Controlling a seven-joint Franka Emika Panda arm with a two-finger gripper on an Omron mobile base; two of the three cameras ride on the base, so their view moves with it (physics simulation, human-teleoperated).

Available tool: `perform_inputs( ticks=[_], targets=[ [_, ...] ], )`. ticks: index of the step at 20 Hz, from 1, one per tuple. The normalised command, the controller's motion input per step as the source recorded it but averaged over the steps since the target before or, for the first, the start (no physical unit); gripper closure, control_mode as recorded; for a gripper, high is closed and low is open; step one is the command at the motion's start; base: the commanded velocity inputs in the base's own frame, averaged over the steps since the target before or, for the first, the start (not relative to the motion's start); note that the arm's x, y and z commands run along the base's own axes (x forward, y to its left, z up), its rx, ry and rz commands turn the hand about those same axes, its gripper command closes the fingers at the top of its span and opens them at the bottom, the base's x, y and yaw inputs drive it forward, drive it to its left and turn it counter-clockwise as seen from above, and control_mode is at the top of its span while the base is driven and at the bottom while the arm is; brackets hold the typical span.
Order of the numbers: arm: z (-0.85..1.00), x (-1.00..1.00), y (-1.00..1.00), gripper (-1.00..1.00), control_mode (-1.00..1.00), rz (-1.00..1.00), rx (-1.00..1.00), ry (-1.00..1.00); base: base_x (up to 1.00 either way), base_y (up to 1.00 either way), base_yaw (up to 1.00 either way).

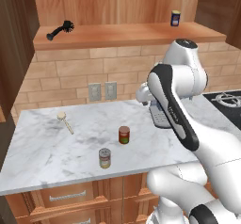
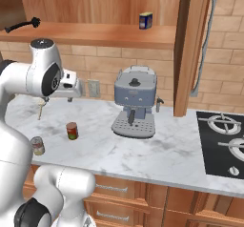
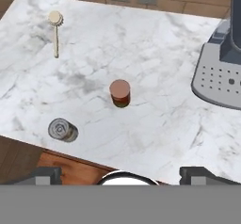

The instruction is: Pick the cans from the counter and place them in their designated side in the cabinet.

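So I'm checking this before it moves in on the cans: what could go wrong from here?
The dark red can and the silver can stand fairly close together, so wide-open jaws coming down on one might knock the other. The silver can sits near the counter front edge and could be pushed off. The blue can already on the cabinet shelf could be bumped during placing.

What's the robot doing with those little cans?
The robot's gripper is open and hangs above the counter, holding nothing. Two cans stand upright there: a dark red can and a silver can nearer the front edge. Neither is on the cabinet shelf yet, where a blue can and a black brush sit.
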Motion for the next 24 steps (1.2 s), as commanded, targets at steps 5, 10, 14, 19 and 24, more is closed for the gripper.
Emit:
perform_inputs(
  ticks=[5, 10, 14, 19, 24],
  targets=[
    [-0.01, -0.09, 0.01, -1.00, -1.00, 0.02, 0.00, -0.04, 0.00, 0.00, 0.00],
    [-0.02, -0.12, 0.00, -1.00, -1.00, 0.04, 0.00, -0.02, 0.00, 0.00, 0.00],
    [0.00, -0.07, 0.01, -1.00, -1.00, 0.11, 0.00, 0.00, 0.00, 0.00, 0.00],
    [-0.01, -0.05, 0.06, -1.00, -1.00, 0.12, 0.00, 0.02, 0.00, 0.00, 0.00],
    [-0.06, -0.01, 0.18, -1.00, -1.00, 0.10, 0.00, 0.04, 0.00, 0.00, 0.00]
  ],
)
